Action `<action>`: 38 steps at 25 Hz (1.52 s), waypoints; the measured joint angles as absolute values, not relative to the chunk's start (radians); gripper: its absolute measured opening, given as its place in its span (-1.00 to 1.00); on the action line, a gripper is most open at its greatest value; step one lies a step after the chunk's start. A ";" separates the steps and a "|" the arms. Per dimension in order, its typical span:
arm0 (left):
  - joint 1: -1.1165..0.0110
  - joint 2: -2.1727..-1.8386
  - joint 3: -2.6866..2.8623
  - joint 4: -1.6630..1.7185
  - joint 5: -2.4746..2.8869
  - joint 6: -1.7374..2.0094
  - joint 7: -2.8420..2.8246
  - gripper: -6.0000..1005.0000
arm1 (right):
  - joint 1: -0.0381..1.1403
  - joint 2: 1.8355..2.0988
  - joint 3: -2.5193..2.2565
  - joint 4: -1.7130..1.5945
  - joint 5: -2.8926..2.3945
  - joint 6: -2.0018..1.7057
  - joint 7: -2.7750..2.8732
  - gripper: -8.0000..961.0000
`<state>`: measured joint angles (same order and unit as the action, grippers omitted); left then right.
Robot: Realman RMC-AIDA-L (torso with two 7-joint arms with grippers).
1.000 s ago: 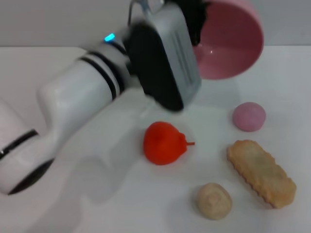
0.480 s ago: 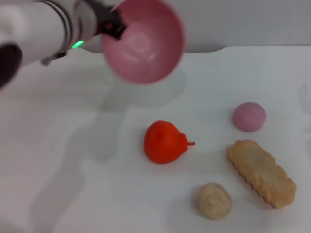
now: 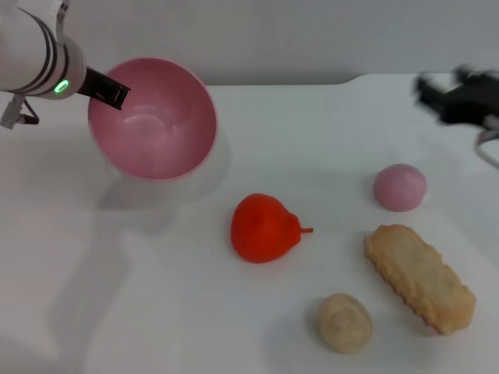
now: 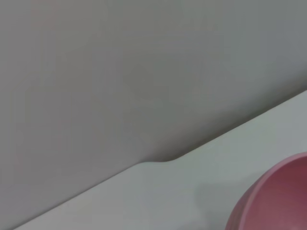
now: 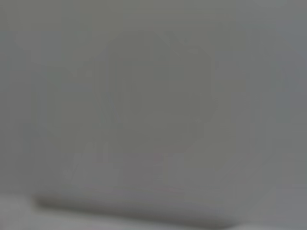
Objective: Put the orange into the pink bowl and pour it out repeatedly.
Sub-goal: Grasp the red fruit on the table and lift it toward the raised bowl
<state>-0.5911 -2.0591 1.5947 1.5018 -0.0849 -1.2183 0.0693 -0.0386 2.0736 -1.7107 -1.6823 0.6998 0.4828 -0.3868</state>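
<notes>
Pink plastic pinched at the rim: left gripper (image 3: 109, 92) clamped on the far-left edge of the pink bowl (image 3: 156, 125), holding it tilted, mouth turned toward the camera, empty inside. Judging by the shadow beneath, held well above the white table (image 3: 156, 312). Below and to the right of those jaws, well apart from the bowl, the orange (image 3: 263, 228) on its side, stem pointing away from the bowl, out of it for now. Farther the same way, a pale pink ball (image 3: 399, 187), a beige biscuit (image 3: 419, 277) and a beige lump (image 3: 343, 321), all to be left alone. Far across, near the back right edge, the right gripper (image 3: 456, 97), dark and smeared; cannot tell how its fingers stand.

Best done now, probably: level the bowl and set it flat, mouth up, clear of the fruit, then bring the right gripper over to grip the fruit across its round body, not the stem, and release low over the bowl so nothing bounces out.
</notes>
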 joint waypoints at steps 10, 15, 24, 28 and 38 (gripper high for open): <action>-0.628 -2.059 1.589 1.439 -0.084 -1.235 0.070 -0.90 | 0.276 2.078 -1.737 -1.447 0.730 0.799 -0.250 0.23; -0.640 -2.059 1.591 1.431 -0.085 -1.232 0.085 -0.90 | 0.368 2.079 -1.811 -1.349 0.748 0.762 -0.222 0.23; -0.666 -2.060 1.594 1.399 -0.086 -1.227 0.095 -0.90 | 0.439 2.080 -1.896 -1.231 0.756 0.693 -0.170 0.24; -0.670 -2.060 1.596 1.396 -0.086 -1.224 0.096 -0.90 | 0.444 2.080 -1.909 -1.215 0.765 0.678 -0.166 0.25; -0.672 -2.060 1.597 1.395 -0.086 -1.214 0.096 -0.90 | 0.522 2.081 -1.965 -1.096 0.875 0.647 -0.172 0.25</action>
<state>-0.6723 -2.0602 1.5969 1.3946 -0.0859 -1.2137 0.0958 0.5216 2.0813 -1.9648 -1.0960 0.8751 0.6468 -0.1719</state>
